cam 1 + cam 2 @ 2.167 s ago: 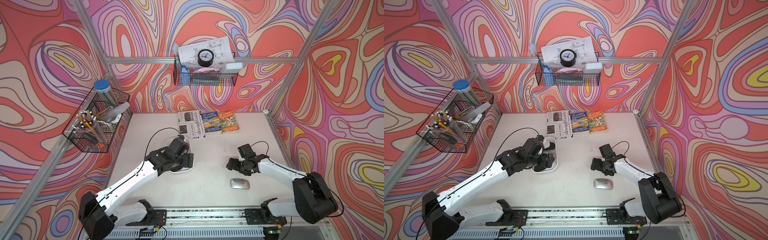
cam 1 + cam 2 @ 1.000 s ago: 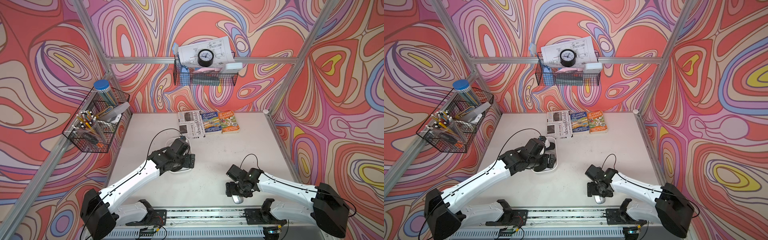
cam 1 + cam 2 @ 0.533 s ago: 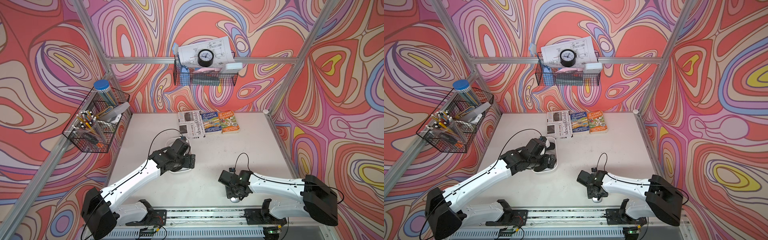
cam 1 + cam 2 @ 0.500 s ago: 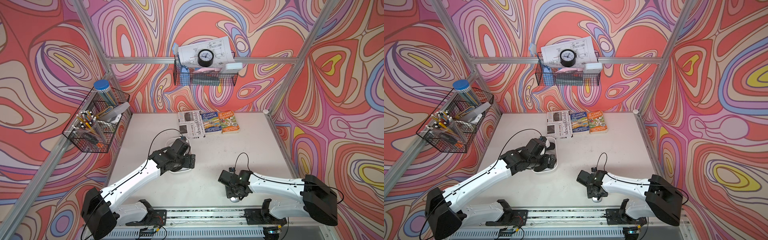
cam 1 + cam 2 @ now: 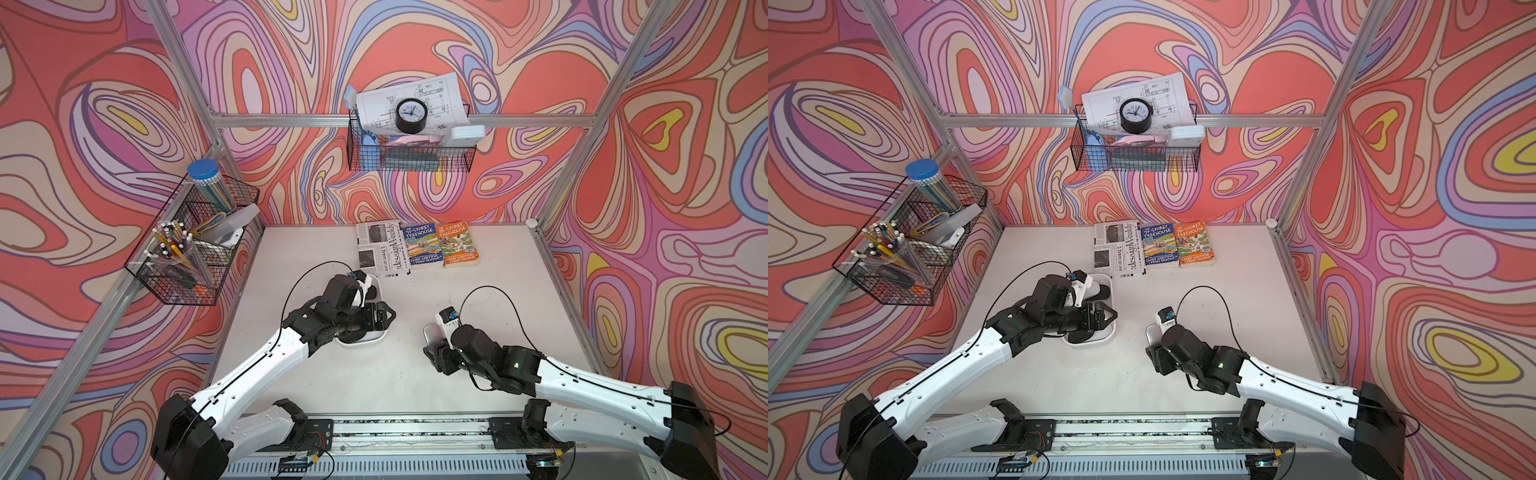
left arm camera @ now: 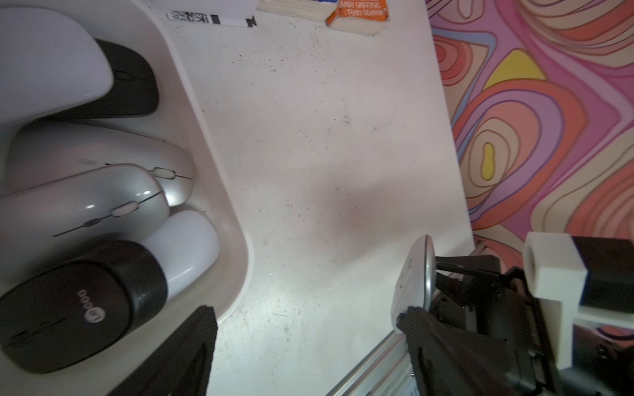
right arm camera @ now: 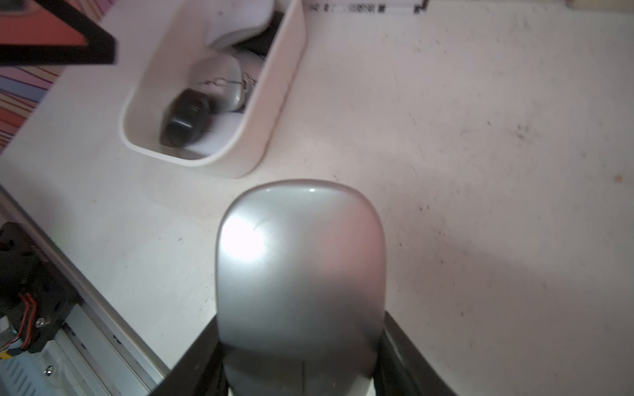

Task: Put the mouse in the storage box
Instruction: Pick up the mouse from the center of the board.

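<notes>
Overhead, white bench (image 5: 415,386) with two arms reaching in from the near edge. Left of centre, shallow white box (image 5: 362,341), crowded with several mice in black, silver and white. Poised over the box's near end, left hand (image 5: 380,319), fingers spread wide with nothing between them. Well to the right of the box, right hand (image 5: 436,353), clamped on the mouse (image 5: 430,334). Silver, smooth-backed, gripped by its sides near one end, tipped up on edge and apparently lifted clear of the bench. Step in hand, by judgement: the carry, with pickup done and the drop not yet made. Called for next, probably: a sweep leftward across open bench and over the rim, then a handover to the waiting left hand, with its fingers closed on the mouse before release.
</notes>
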